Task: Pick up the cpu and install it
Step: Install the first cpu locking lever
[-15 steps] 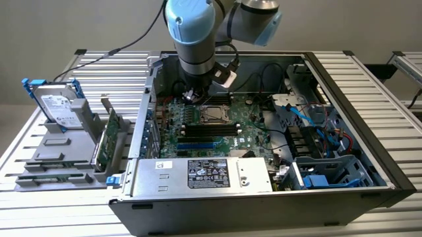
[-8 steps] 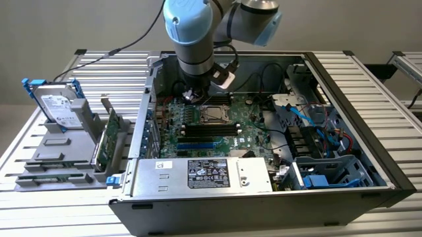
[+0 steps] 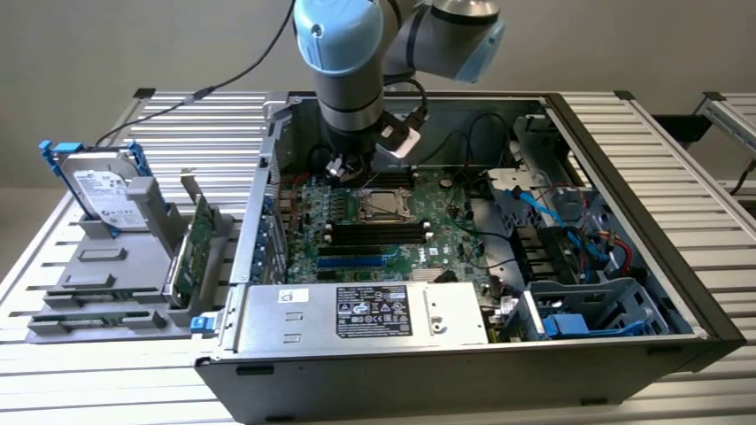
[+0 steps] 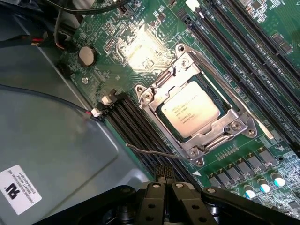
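Wrist view: cpu [image 4: 190,111] sits in the board's socket [image 4: 236,125]; gripper [image 4: 164,174] closed tight, holding nothing, near it.

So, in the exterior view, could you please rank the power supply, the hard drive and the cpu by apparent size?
Largest: the power supply, though it sits nearest the camera.
Then the hard drive.
Smallest: the cpu, seated in its socket.
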You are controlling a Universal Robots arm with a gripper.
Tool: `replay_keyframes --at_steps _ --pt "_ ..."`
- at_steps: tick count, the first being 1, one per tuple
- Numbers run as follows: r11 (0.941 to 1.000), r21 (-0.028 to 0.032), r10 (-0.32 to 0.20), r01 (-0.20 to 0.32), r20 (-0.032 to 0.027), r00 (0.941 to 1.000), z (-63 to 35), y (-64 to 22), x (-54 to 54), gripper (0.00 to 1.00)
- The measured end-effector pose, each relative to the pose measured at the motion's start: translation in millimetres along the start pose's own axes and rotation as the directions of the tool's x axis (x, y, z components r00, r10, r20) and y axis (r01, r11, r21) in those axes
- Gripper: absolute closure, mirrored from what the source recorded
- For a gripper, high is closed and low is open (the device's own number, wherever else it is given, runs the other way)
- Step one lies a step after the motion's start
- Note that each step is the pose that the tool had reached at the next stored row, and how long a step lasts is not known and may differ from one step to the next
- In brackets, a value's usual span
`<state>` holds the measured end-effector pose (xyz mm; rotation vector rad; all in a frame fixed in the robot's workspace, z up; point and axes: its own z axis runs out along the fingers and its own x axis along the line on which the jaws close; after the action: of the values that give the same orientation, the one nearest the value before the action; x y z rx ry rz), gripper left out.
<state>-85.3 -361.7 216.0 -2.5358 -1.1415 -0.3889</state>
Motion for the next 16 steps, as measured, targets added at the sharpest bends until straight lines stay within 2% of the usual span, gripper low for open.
replay_keyframes --at_steps 3,4,7,9,12,13,14,16 --pt "1.0 -0.0015 0.004 -0.004 -0.0008 1.0 -2.2 -1.0 0.3 0.89" --pt "1.0 -0.0018 0.005 -0.005 0.0012 1.0 -2.2 -1.4 0.0 0.89" --pt "0.9999 -0.0083 0.007 -0.006 0.0205 0.9998 -2.4 -2.6 -1.1 0.89" --pt "0.9998 -0.0186 0.007 -0.006 0.0365 0.9993 -2.5 -3.1 -1.5 0.89" --pt "0.999 -0.0433 0.008 -0.005 0.0637 0.9979 -2.4 -3.4 -1.8 0.89" --pt "0.9987 -0.0507 0.01 -0.006 0.0706 0.9975 -2.2 -3.5 -2.0 0.89" --pt "0.9984 -0.0563 0.013 -0.008 0.0747 0.9971 -1.5 -3.4 -2.3 0.89" --pt "0.998 -0.062 0.019 -0.015 0.0768 0.9969 1.1 -3.4 -3.4 0.89"
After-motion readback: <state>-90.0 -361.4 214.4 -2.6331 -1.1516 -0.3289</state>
